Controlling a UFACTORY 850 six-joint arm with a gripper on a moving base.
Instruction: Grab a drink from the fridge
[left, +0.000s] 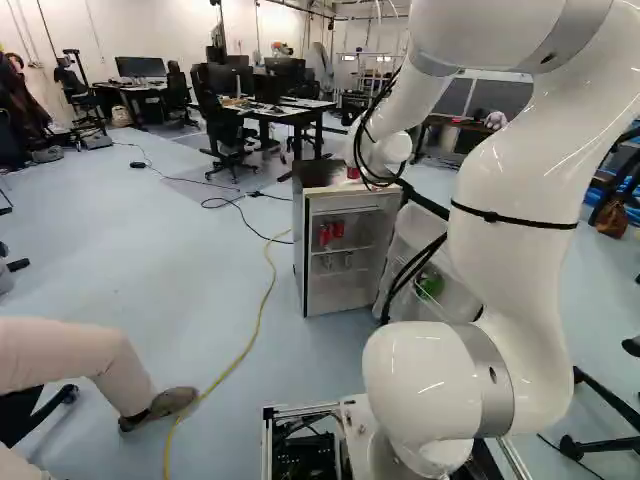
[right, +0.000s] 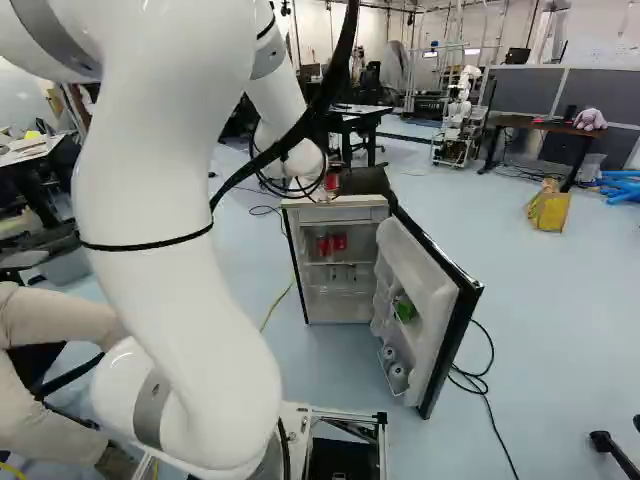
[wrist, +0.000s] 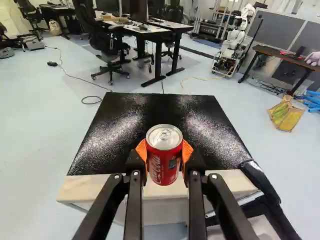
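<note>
In the right base view my gripper (right: 328, 186) is at the fridge's top, small and partly hidden by the wrist. The wrist view has the gripper (wrist: 164, 152) shut on an upright red can (wrist: 164, 162), an orange pad on either side. The can is over the front part of the fridge's black top (wrist: 165, 107); whether it touches that surface I cannot tell. The small fridge (right: 293, 240) has its door (right: 445, 300) swung open to the right. Inside, red cans (right: 340, 241) stand on the upper shelf, with silver cans (left: 348, 260) below.
The open door's racks hold a green item (right: 404, 308) and cans (right: 397, 372). A yellow cable (left: 262, 310) crosses the floor left of the fridge. A person's leg (left: 75, 360) reaches in close at the left. Desks (left: 285, 112) and another robot (right: 458, 115) stand beyond.
</note>
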